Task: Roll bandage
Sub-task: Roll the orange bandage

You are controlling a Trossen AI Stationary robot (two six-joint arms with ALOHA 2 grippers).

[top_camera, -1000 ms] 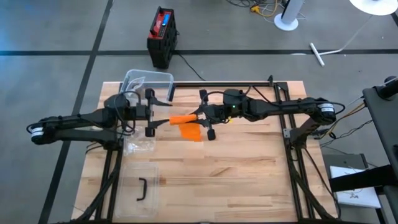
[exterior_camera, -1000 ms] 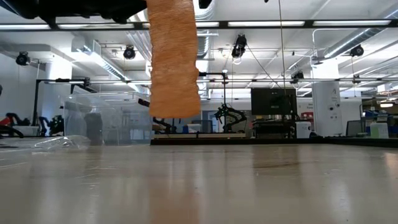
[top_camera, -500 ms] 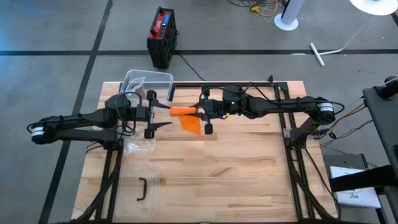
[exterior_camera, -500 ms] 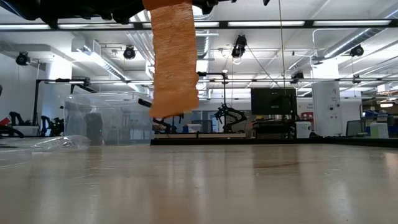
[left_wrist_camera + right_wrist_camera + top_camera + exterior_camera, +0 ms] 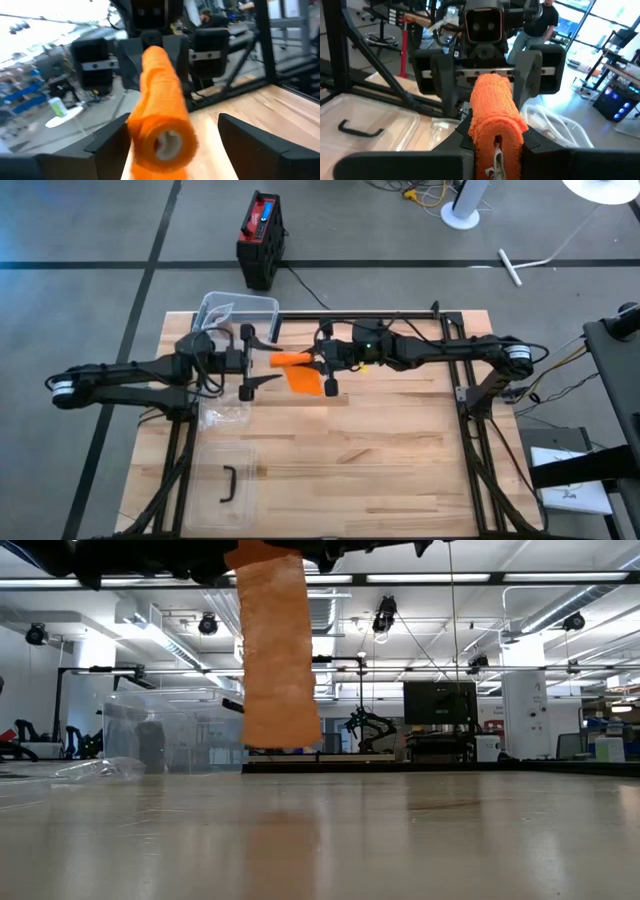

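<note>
**Rolling in mid-air**

Orange bandage (image 5: 293, 360) held above tabletop (image 5: 380, 450), pinched by right tool (image 5: 322, 362), tail hanging. Left tool (image 5: 247, 362) spread either side of roll. Best kept taut, turned evenly, edges aligned.

The orange bandage (image 5: 300, 370) is a soft, crinkled cloth with a rough, woven, matt weave; its rolled end (image 5: 494, 107) shows fuzzy layered edges, and a loose strip (image 5: 273, 645) hangs as thin, slightly sheer fabric. The tabletop (image 5: 380, 450) is pale wooden planking with visible grain and a smooth, faintly shiny finish. The right claw (image 5: 327, 365) and left claw (image 5: 247, 363) are dark matt plastic with smooth faces. A clear, glossy plastic container (image 5: 238, 312) sits at the tabletop's far edge, and a clear plastic lid (image 5: 224, 483) with a dark handle lies near the front. A crumpled transparent plastic wrapper (image 5: 224, 416) glints beside the left arm.
</note>
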